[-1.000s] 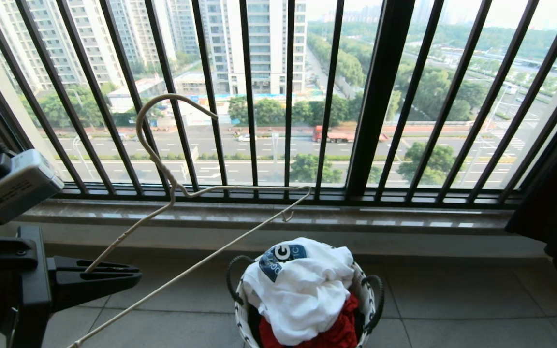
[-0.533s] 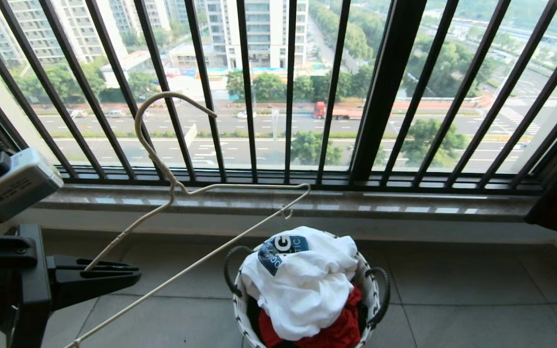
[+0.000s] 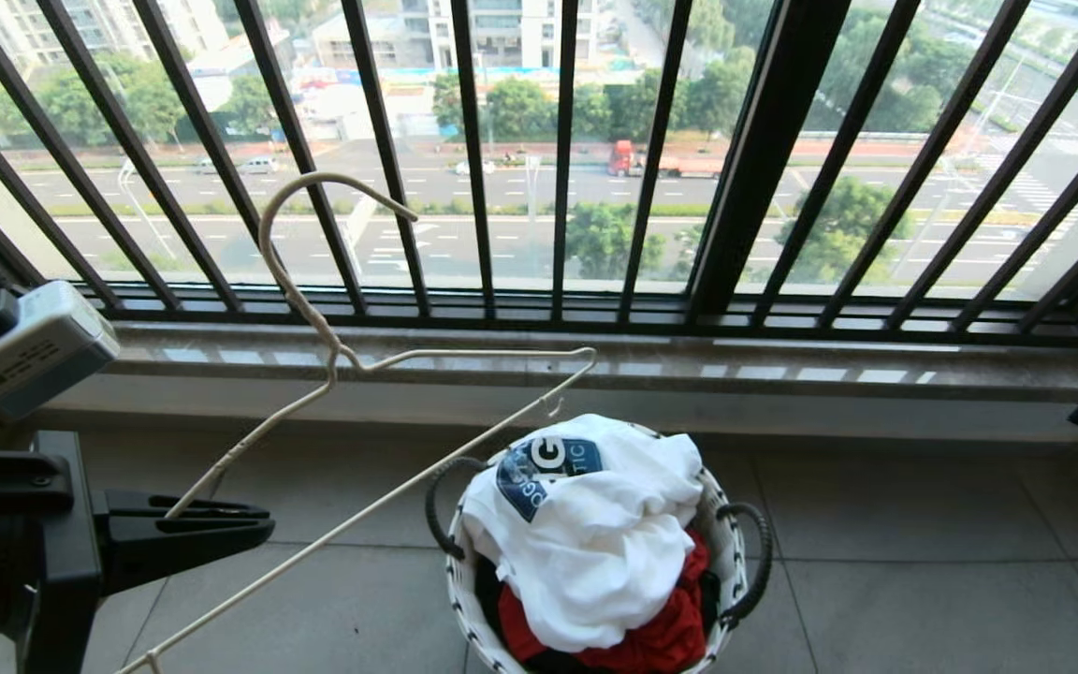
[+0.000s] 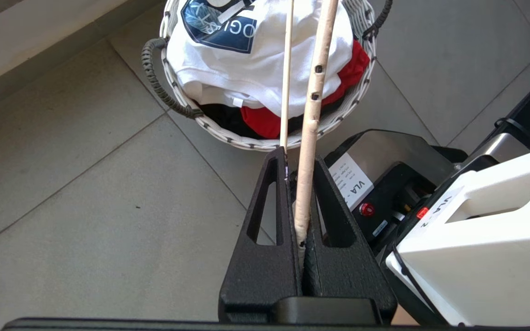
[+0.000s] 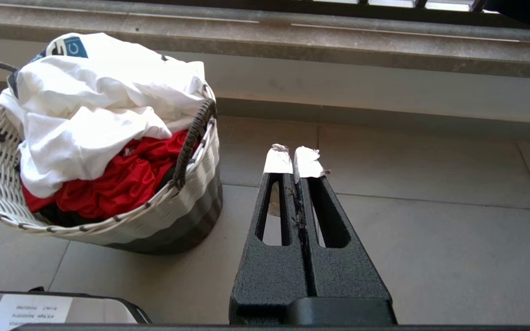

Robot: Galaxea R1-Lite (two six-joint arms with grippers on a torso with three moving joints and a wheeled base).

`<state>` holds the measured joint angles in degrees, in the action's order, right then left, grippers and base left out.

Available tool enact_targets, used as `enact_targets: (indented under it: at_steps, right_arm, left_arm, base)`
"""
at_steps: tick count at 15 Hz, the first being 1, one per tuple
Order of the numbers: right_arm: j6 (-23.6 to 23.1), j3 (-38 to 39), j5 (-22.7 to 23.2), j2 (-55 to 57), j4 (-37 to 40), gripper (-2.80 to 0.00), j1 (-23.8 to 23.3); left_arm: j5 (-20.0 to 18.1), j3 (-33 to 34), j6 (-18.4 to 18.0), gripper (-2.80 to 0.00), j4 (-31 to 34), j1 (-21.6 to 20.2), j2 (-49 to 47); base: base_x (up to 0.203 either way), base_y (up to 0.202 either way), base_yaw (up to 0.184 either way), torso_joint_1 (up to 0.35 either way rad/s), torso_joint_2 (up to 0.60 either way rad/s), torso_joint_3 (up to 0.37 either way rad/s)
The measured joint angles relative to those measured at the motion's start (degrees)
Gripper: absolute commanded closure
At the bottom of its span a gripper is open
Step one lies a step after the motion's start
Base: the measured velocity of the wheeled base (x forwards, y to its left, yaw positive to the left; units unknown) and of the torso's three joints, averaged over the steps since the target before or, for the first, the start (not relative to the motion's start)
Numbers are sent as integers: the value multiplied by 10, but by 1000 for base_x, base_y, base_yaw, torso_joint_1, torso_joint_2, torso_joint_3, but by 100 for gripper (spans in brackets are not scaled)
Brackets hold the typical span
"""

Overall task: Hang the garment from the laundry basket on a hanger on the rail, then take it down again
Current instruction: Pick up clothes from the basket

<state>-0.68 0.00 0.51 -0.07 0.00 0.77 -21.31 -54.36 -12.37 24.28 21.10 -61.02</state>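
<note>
My left gripper (image 3: 221, 524) pinched the hanger (image 3: 333, 360) at lower left of the head view; only my right wrist view showed my right gripper (image 5: 296, 161), pressed together. The T-shirt (image 3: 595, 534) lay atop red cloth (image 3: 661, 641) in the basket (image 3: 464, 599), lower centre.

The white T-shirt (image 3: 595, 543) with a dark blue logo lies crumpled on top of the small round white basket (image 3: 464, 599), low in the middle of the head view. The basket stands on the floor and has dark handles. The thin cream wire hanger (image 3: 314, 328) is tilted at the left, its long hook pointing up, one arm reaching over toward the basket.
</note>
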Motion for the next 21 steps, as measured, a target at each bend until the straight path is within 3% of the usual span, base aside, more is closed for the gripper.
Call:
enact_targets:
  at_steps: [15, 21]
  right_arm:
    - [0, 0, 0, 0, 0, 0, 0]
    - [0, 0, 0, 0, 0, 0, 0]
  left_arm:
    - [1, 0, 0, 0, -1, 0, 4]
    - [-3, 3, 11, 0, -19, 0, 4]
  base:
    - [0, 0, 0, 1, 2, -195]
    - [0, 0, 0, 0, 1, -35]
